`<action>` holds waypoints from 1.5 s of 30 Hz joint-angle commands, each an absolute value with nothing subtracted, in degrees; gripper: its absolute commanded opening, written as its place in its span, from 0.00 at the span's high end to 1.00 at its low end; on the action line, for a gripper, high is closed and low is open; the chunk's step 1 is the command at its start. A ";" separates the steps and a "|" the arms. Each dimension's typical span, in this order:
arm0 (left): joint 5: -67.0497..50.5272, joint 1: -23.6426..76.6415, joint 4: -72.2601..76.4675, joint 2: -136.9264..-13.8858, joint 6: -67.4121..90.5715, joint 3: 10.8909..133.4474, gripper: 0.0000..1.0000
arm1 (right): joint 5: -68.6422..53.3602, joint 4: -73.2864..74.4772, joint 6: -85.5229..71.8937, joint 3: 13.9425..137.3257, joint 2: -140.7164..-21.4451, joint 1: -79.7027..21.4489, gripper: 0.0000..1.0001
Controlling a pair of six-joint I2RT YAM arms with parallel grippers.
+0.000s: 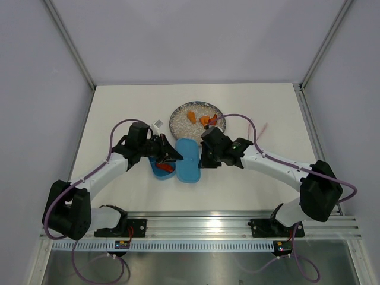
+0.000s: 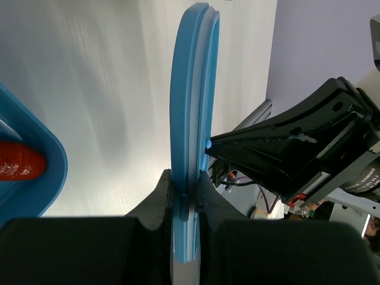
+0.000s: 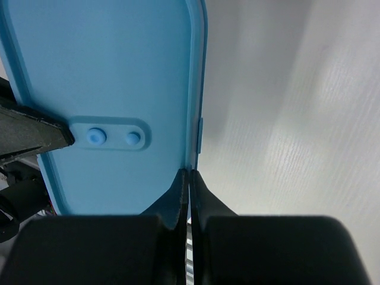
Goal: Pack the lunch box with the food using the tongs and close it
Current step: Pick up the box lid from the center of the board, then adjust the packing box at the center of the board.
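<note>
I read the left end effector point(image 2: 185, 181) as closed on the blue lid point(image 2: 189, 107), with the lid's edge clamped between both fingers. The right end effector point(image 3: 189, 177) pinches the opposite rim (jaws almost touching). The lid is just beside the lunch box point(image 1: 158, 170), which rests on the desk point(image 1: 119, 113) with a red sausage point(image 1: 167, 168) inside.

We can read the word "DAMIAO" in small white letters on a label point(image 2: 369, 178) stuck to the black housing of the right arm point(image 2: 320, 142), at the right edge of the left wrist view. The finer print beside it is too small for us to make out.
</note>
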State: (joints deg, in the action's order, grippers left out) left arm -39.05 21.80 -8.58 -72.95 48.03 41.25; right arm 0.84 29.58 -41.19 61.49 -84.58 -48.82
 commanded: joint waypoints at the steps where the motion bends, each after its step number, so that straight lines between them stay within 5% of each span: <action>1: -35.43 21.80 -13.88 -70.58 45.09 45.08 1.00 | 0.26 27.33 -42.19 64.68 -85.69 -49.04 0.98; 5: -32.26 21.71 -21.85 -69.79 42.90 48.24 1.00 | -1.23 27.16 -42.01 65.83 -86.31 -49.04 0.53; 6: -31.30 21.71 -23.89 -69.61 42.28 50.08 1.00 | -0.88 27.16 -42.01 66.00 -86.22 -49.04 0.33; 7: -28.68 21.80 -25.82 -69.26 40.80 51.14 1.00 | -0.27 27.85 -42.01 66.18 -85.87 -49.04 0.27; 11: -19.80 21.71 -39.59 -68.12 36.75 57.73 1.00 | 4.90 30.14 -41.75 66.27 -83.16 -48.96 0.16; 18: 3.49 21.71 -61.24 -68.91 33.40 72.32 1.00 | 7.39 31.64 -41.22 63.37 -79.28 -45.27 0.13; 32: 33.91 27.32 -77.95 -79.80 38.32 87.89 1.00 | 1.06 28.92 -37.36 64.67 -86.36 -43.15 0.15; 36: 35.86 27.86 -78.31 -81.21 38.23 88.59 1.00 | 0.26 30.05 -34.90 71.26 -96.48 -43.59 0.33; 38: 36.56 28.04 -78.22 -81.82 38.06 88.24 1.00 | 0.26 30.58 -33.49 75.56 -101.83 -44.90 0.70; 40: 36.82 28.12 -77.79 -82.35 37.88 87.89 1.00 | 0.26 30.94 -32.70 78.21 -104.66 -45.79 0.90; 45: 35.95 28.39 -76.20 -83.06 37.88 87.72 1.00 | -3.33 29.01 -34.10 84.98 -111.96 -46.32 0.94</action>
State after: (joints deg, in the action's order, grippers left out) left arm 33.17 28.03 -77.43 -83.07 37.10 85.49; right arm -0.75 31.03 -34.30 80.42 -110.37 -45.80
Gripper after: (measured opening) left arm 0.167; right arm 0.071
